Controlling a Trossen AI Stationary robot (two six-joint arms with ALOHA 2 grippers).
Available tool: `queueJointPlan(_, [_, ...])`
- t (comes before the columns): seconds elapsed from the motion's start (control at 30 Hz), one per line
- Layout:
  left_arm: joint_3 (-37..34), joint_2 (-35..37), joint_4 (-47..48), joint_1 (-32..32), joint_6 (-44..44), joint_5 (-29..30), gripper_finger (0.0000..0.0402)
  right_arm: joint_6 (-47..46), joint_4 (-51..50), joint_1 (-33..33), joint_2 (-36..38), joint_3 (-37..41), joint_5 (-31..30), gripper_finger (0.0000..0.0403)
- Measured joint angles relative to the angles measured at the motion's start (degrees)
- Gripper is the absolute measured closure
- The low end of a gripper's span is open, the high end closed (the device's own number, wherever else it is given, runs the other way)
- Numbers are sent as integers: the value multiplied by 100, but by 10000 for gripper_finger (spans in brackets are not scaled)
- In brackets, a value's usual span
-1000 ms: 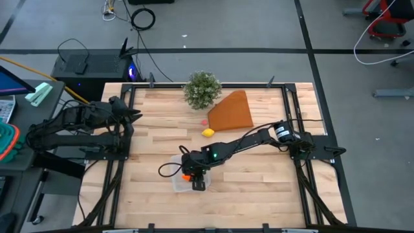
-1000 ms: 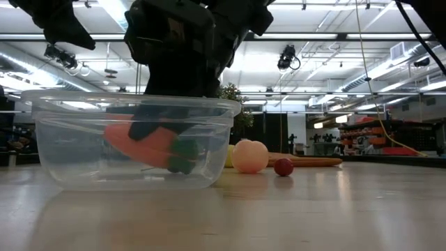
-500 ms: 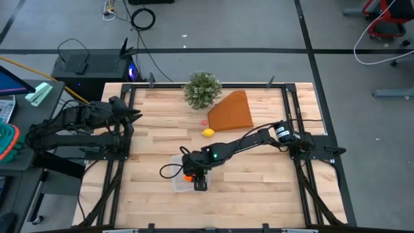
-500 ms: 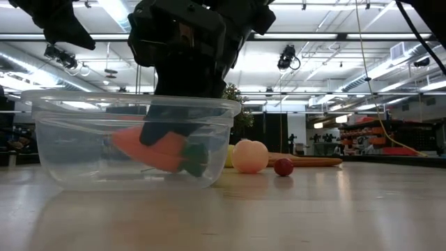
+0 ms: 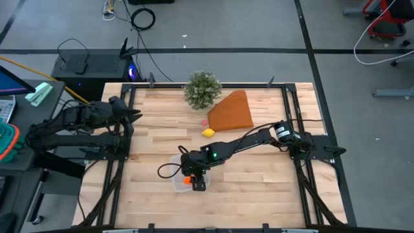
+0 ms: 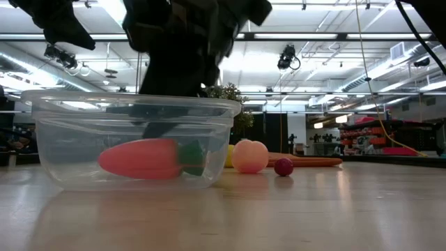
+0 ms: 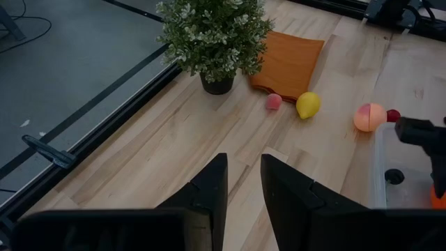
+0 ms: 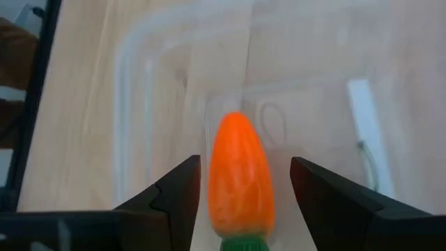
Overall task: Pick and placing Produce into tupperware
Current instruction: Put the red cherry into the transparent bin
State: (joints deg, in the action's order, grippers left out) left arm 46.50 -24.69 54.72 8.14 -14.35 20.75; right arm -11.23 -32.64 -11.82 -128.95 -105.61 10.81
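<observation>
**Carrot down in the tub, more produce waiting behind**

Nearest in the low view, the tupperware [image 6: 132, 139] sits on the table [image 6: 313, 209], and the carrot [image 6: 143, 158] lies flat on its floor, green top toward the far pieces. The right gripper [image 8: 244, 202] hangs just above it inside the container's rim; in the right wrist view its fingers [image 8: 178, 199] stand spread on either side of the carrot with a gap showing on each side, so they look released, not clamped. My reading is that the placing step for this piece is done, or all but done, and the next move calls for a straight lift clear of the container's wall without nudging it, then a reach back toward the remaining produce.

Just beyond the tupperware lie the peach-pink ball [image 6: 249, 156] and a small dark red piece [image 6: 283, 166], close together. Farther back are the lemon [image 7: 308, 104] and a small pink piece [image 7: 274, 102], near the edge of the orange-brown wedge [image 7: 289, 63]. The potted plant [image 7: 214, 31] stands behind those, at the table's far side.

The left gripper [image 7: 242, 183] waits at the table's left edge, well apart from everything, its fingers close together with a narrow gap and nothing between them
</observation>
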Motion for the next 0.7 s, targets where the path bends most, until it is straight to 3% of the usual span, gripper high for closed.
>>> queueJointPlan(0.17, [0,0,0,0,-2,0,306,255,-990,82,0,-721,-185,210])
queueJointPlan(0.37, [-2,0,0,0,-2,0,308,266,-3125,221,15,-1587,-345,213])
queueJointPlan(0.53, [0,0,0,0,0,0,306,206,-4070,278,170,-1462,-603,225])
queueJointPlan(0.7, [0,4,-8,0,-2,0,307,-249,-4160,266,478,-1146,-773,231])
